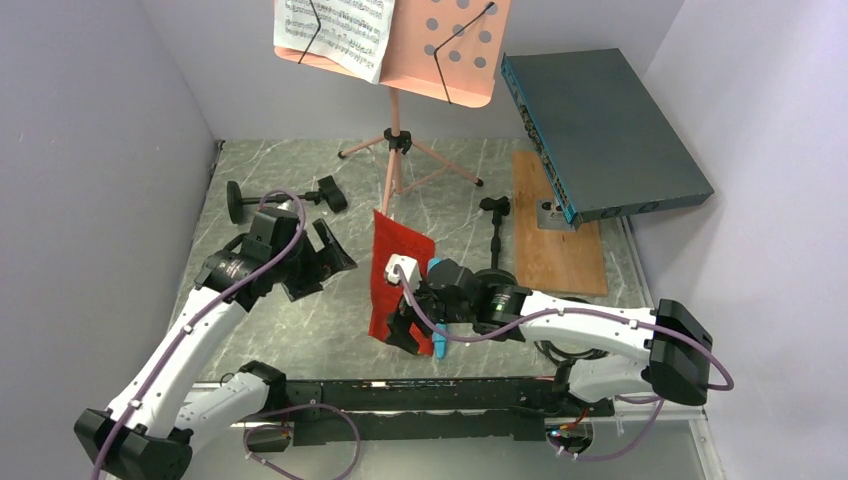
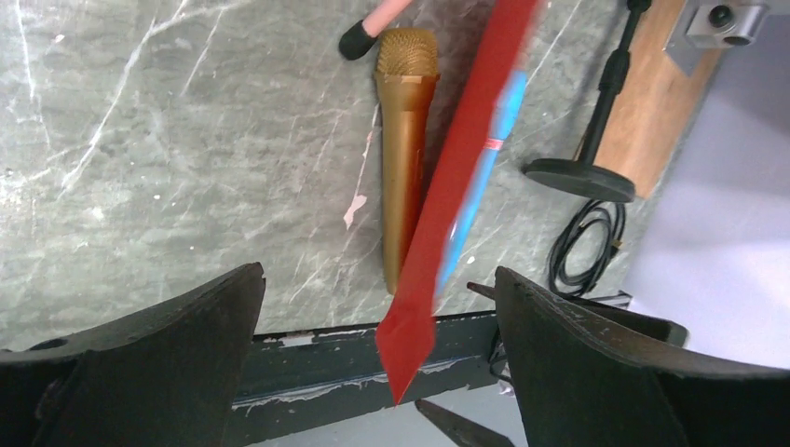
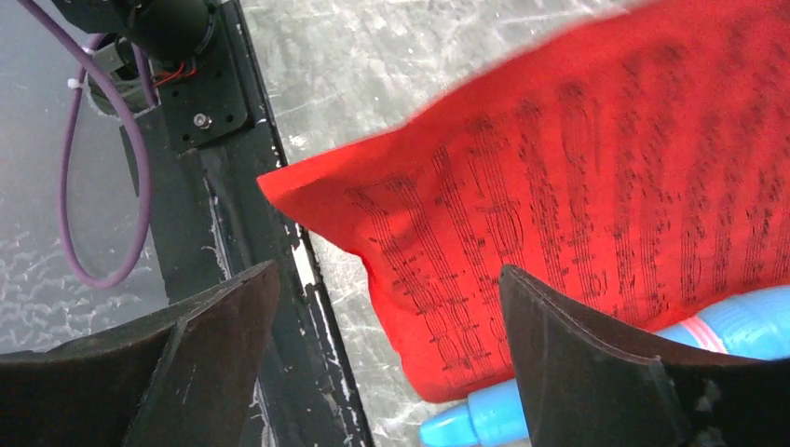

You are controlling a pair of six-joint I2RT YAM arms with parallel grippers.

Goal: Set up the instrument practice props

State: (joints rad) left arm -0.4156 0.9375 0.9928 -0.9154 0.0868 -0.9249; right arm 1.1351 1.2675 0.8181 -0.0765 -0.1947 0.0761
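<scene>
The pink music desk (image 1: 455, 45) stands on tripod legs at the back with a white page (image 1: 335, 30) on its left half. A red page (image 1: 400, 265) is loose and blurred, tilted up at mid-table. My right gripper (image 3: 388, 270) is open at the page's near corner, its jaws wide and touching nothing. The blue microphone (image 3: 484, 419) lies under that page, beside the gold microphone (image 2: 407, 158). My left gripper (image 2: 379, 272) is open and empty, left of the red page (image 2: 466, 177). One black pole (image 1: 280, 197) lies at the left. Another pole (image 1: 497, 235) stands to the right.
A dark-teal box (image 1: 600, 130) leans at the back right over a wooden board (image 1: 555, 240). A coiled black cable (image 2: 582, 247) lies near the right arm's base. The black rail (image 3: 224, 186) runs along the table's near edge.
</scene>
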